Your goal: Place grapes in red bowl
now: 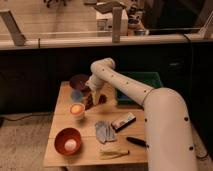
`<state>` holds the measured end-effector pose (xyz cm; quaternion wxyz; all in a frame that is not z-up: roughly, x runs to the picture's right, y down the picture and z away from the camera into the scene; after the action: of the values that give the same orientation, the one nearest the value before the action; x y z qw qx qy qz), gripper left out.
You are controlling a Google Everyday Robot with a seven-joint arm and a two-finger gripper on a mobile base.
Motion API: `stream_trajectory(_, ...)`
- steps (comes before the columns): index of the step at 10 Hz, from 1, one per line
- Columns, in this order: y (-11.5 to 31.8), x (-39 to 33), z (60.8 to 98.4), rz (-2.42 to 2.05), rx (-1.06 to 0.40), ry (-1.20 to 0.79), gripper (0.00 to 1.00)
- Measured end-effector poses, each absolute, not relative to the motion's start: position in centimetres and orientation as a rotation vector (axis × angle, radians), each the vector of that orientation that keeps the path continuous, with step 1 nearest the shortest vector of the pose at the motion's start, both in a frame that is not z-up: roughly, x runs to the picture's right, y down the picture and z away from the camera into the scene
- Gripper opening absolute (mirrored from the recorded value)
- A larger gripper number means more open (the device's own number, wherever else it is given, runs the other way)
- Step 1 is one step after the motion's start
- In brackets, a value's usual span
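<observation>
A white robot arm (125, 87) reaches from the right foreground over a small wooden tabletop (86, 122), bends at an elbow above the far edge, and points its tool (92, 98) straight down. The tool sits low, at or just above the grapes (101, 99), a dark reddish cluster lying near the middle of the far half of the tabletop. From where I stand, I cannot tell whether the tool is open, closed, or gripping the fruit. The downward pose suits a pick from above, probably because the bunch is crowded by other dishes on its left.

Those dishes are a dark purple bowl (79, 80) behind and left of the grapes, and a small pale cup (76, 109) with an orange inside just to their front left.

The red bowl (58, 137), the target, stands at the near left corner, well apart from the grapes, with 1 pale round item (71, 145) already inside. A crumpled blue-grey cloth (102, 131) lies between the 2 spots, to the right of a straight path. A green tray (145, 80) sits at the far right.

I judge the grapes are not yet lifted. The carry would need to clear the pale cup.
</observation>
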<state>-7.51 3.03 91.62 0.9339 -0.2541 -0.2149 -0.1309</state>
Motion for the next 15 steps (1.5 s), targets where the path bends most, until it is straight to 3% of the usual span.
stream_trajectory(7,5.4,-5.3,93.3,-0.229,-0.596,-0.403,0.78)
stream_trajectory(9,6.1,-5.5,94.0,-0.241,-0.616,-0.399,0.65)
stream_trajectory(11,6.6,-6.1,95.0,-0.252,-0.634,-0.408,0.37)
stream_trajectory(14,7.0,-5.9,95.5,-0.253,-0.644,-0.415,0.04)
stream_trajectory(15,6.9,-5.8,95.5,-0.252,-0.638,-0.416,0.01)
